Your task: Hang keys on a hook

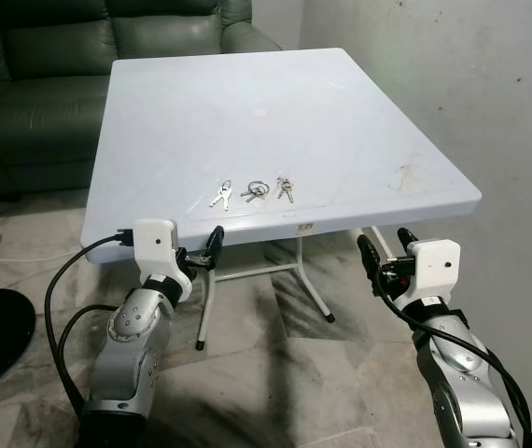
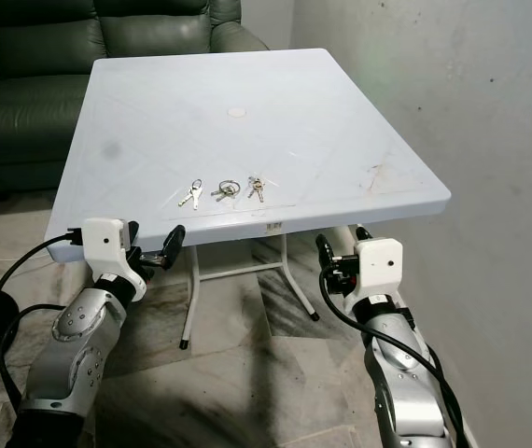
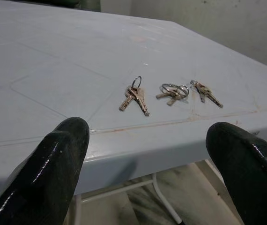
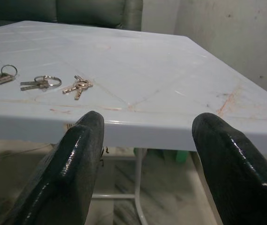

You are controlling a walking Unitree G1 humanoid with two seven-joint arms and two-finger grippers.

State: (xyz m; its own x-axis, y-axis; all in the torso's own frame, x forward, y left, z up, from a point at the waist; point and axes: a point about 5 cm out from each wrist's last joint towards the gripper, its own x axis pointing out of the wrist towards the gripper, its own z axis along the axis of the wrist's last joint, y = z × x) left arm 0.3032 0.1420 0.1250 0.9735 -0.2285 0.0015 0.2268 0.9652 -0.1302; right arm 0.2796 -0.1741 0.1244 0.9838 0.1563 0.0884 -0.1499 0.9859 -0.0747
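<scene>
Three key sets (image 1: 254, 191) in a row on the white table (image 1: 359, 121), near its front edge. Left gripper (image 1: 201, 254) and right gripper (image 1: 385, 254) spread wide, just short of that edge. Best moved in over the edge, then lowered straight onto one ring.

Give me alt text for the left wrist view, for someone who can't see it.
Three sets of keys lie in a row near the front edge of a pale blue table. The left gripper sits just short of that edge, jaws open, its two black fingers framing the view. A grey wall stands beyond the table.
</scene>
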